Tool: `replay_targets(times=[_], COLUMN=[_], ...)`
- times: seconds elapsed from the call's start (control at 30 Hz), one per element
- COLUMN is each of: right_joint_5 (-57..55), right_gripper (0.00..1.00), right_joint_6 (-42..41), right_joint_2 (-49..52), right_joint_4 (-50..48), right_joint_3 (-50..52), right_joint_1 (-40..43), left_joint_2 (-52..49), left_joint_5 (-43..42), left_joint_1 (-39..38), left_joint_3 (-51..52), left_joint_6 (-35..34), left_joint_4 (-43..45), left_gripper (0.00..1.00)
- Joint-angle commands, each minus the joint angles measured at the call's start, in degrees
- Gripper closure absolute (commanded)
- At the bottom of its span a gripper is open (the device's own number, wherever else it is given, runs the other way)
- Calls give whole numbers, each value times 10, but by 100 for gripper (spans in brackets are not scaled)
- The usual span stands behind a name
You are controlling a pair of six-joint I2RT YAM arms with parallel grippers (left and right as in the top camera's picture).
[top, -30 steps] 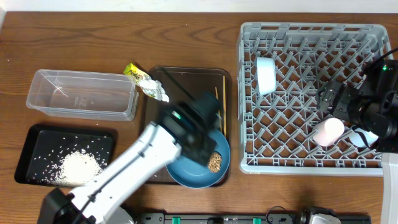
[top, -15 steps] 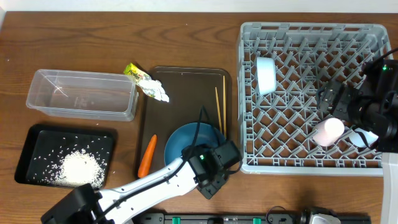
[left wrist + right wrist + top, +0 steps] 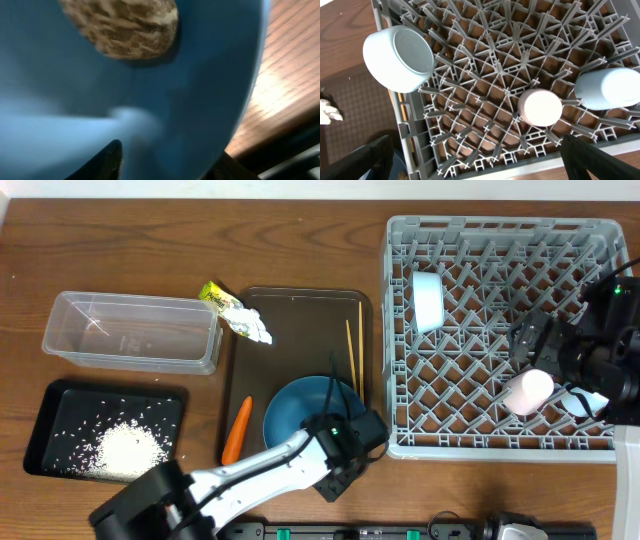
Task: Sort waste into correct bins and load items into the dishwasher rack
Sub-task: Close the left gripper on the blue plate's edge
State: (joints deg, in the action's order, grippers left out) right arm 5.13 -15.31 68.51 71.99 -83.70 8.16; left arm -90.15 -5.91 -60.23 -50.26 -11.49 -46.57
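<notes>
The blue plate (image 3: 300, 412) lies at the near end of the brown tray and fills the left wrist view (image 3: 75, 100), with the brown food lump (image 3: 125, 22) on it. My left gripper (image 3: 347, 448) straddles the plate's near right rim, open, one finger (image 3: 107, 160) over the inside and one outside. Beside the plate lies the carrot (image 3: 237, 428). The chopsticks (image 3: 352, 348), wrapper (image 3: 214, 294) and tissue (image 3: 252, 326) lie farther back. The rack (image 3: 400, 380) holds the white bowl (image 3: 400, 57), pink cup (image 3: 540, 107) and light-blue cup (image 3: 610, 87). My right gripper (image 3: 485, 167) hangs open over them, holding nothing.
The clear tub (image 3: 60, 340) stands at the far left. In front of it the black tray (image 3: 45, 415) holds rice (image 3: 125, 448). The dark-brown serving tray (image 3: 300, 310) lies between the tub and the rack.
My left arm swung from above the tray down to the plate's near right rim, uncovering the carrot, and its jaws have narrowed. The right arm has not moved.
</notes>
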Motion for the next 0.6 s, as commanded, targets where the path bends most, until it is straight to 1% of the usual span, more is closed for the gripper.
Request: replay_targets(times=[0.0, 0.07, 0.17, 0.2, 0.27, 0.43, 0.57], right_joint_5=[-2, -2, -1, -1, -2, -2, -2], right_gripper=[1, 1, 1, 1, 1, 1, 1], right_joint_6=[-1, -1, -1, -1, -1, -5, -5], right_joint_2=[0, 0, 0, 0, 0, 0, 0], right_joint_4=[0, 0, 2, 3, 3, 2, 3], right_joint_3=[-1, -1, -1, -1, -1, -1, -1], right_joint_1=[-3, -3, -3, -3, -3, -3, -3], left_joint_2=[-29, -38, -38, -37, -37, -26, -10], left_joint_5=[26, 36, 36, 36, 36, 36, 36], left_joint_1=[1, 1, 1, 1, 1, 1, 1], left_joint_3=[4, 4, 4, 4, -1, -31, -41], left_joint_6=[14, 14, 14, 14, 13, 9, 9], left_joint_4=[2, 10, 10, 7, 2, -31, -35], left_gripper=[55, 60, 65, 69, 73, 74, 74])
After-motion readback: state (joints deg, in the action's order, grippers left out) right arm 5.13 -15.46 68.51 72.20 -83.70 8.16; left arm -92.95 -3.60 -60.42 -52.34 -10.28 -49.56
